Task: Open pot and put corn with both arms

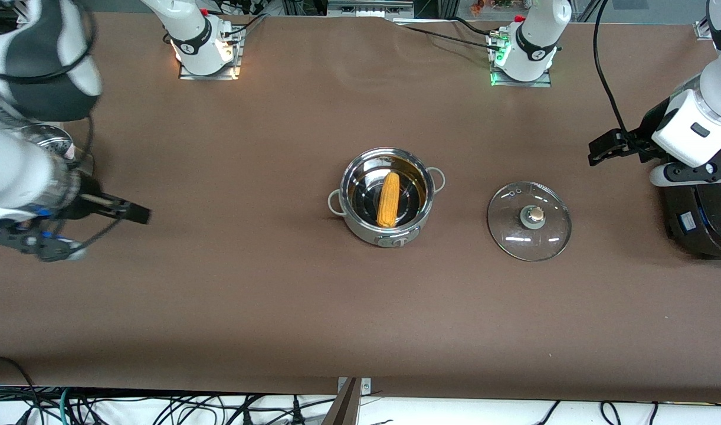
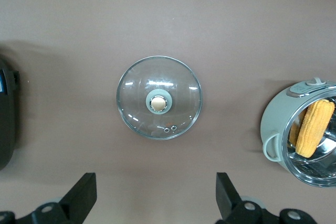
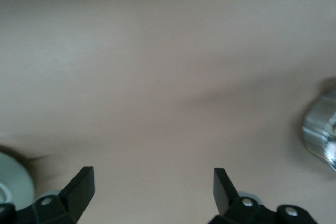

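Note:
The steel pot [image 1: 390, 233] stands open at the table's middle with the yellow-orange corn [image 1: 388, 199] lying inside it. They also show in the left wrist view: the pot [image 2: 273, 129] and the corn [image 2: 314, 128]. The glass lid [image 1: 517, 233] with its tan knob [image 1: 536, 213] lies flat on the table beside the pot, toward the left arm's end; in the left wrist view the lid [image 2: 136, 106] is apart from the fingers. My left gripper [image 1: 596, 152] is open and empty in the air near the lid. My right gripper [image 1: 130, 213] is open and empty over bare table at the right arm's end.
A large black cooker [image 1: 705, 218] stands at the left arm's end, under the left arm. A perforated steel steamer basket [image 1: 51, 141] stands at the right arm's end, partly hidden by the right arm; its shiny side shows in the right wrist view [image 3: 321, 132].

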You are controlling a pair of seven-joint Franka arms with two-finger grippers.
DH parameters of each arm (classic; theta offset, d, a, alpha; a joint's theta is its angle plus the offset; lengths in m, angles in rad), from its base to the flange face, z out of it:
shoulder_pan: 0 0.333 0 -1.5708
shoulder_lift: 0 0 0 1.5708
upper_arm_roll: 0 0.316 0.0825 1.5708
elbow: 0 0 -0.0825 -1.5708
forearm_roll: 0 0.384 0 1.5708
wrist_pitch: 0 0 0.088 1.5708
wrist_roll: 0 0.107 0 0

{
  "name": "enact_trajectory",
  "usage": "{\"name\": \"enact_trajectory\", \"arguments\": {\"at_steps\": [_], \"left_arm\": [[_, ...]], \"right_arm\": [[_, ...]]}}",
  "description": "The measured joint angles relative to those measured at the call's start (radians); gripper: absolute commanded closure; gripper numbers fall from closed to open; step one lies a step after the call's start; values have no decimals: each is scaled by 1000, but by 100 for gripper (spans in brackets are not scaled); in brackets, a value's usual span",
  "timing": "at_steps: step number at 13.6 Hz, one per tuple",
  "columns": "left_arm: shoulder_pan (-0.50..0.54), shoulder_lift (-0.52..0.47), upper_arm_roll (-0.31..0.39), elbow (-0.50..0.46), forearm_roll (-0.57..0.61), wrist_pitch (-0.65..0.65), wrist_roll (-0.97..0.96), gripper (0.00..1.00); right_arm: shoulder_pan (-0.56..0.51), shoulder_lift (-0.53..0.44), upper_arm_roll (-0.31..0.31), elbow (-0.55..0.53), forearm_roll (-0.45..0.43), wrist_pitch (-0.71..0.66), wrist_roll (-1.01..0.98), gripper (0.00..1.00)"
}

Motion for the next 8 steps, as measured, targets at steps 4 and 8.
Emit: {"name": "enact_trajectory", "arguments": {"at_steps": [4, 8], "left_arm": [[1, -1, -2, 6, 0, -1, 0, 0], [-7, -2, -5, 9, 0, -2, 1, 0]], "right_arm": [[-4, -113, -84, -159, 0, 61, -354, 0], [-4, -352, -140, -460, 4, 215, -437, 0]]}}
